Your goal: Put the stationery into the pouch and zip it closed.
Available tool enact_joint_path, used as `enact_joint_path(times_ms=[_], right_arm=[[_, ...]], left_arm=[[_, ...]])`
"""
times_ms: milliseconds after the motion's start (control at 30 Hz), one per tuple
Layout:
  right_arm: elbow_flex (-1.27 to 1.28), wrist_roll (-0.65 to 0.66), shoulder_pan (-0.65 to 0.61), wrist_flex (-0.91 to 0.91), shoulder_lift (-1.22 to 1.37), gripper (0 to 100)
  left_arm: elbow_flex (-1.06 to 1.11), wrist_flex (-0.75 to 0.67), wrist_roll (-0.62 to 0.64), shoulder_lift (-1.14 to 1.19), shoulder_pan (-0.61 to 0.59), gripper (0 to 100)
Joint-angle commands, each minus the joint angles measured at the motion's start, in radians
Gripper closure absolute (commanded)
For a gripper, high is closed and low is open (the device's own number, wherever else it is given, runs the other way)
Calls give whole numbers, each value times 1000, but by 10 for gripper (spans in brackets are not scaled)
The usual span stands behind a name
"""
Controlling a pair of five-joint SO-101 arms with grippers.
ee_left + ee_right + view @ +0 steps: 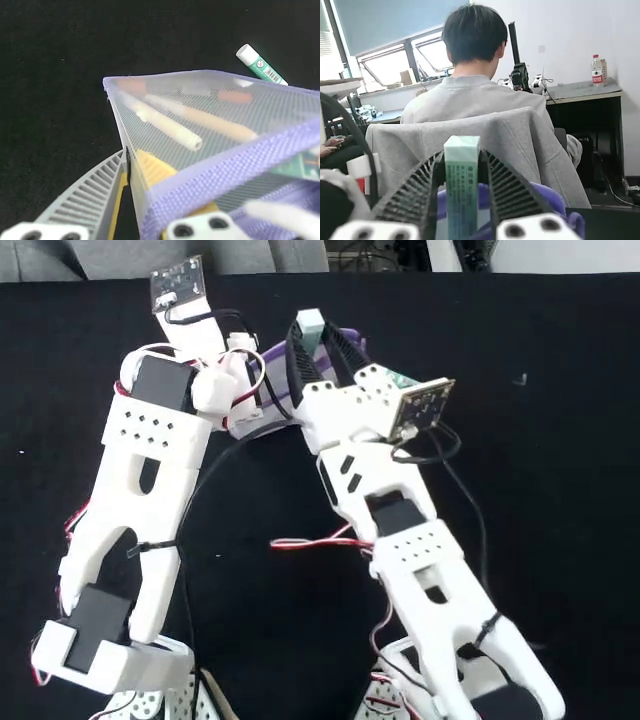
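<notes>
Left wrist view: the left gripper [131, 175] is clenched on one end of the pouch [225, 115], a see-through mesh pouch with a purple woven band along its edge. A grey ribbed finger sits outside the mesh and a yellow-padded finger lies against the pouch's other face. Inside the pouch, seen through the mesh, lie a cream pen [165, 122] and an orange pen [215, 122], side by side and slanted; other small items beyond them are too blurred to name. A glue stick [260, 65], with a white cap and green body, lies on the black bench [560, 490] beyond the far side of the pouch, apart from it.

The right gripper [462, 160] is grasping a pale green eraser [461, 180], which stands upright between its two black ribbed fingers. Purple fabric of the pouch shows just under the eraser, between the fingers; whether the eraser touches the pouch cannot be told.

From the high view, both grippers meet at the pouch near the bench's far edge, the eraser poking up directly over the pouch.
</notes>
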Motion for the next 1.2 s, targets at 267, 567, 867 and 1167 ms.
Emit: enact_joint_path(times_ms=[267, 567, 867, 1167], right_arm=[[24, 81, 17, -20, 51, 715], [74, 81, 17, -12, -111, 719], [-8, 77, 80, 213, -282, 719], [-223, 74, 252, 451, -280, 719]], left_arm=[[-74, 3, 3, -26, -4, 970], [-74, 2, 3, -26, -4, 970], [-76, 3, 5, -26, -21, 970], [-76, 0, 77, -26, -166, 970]])
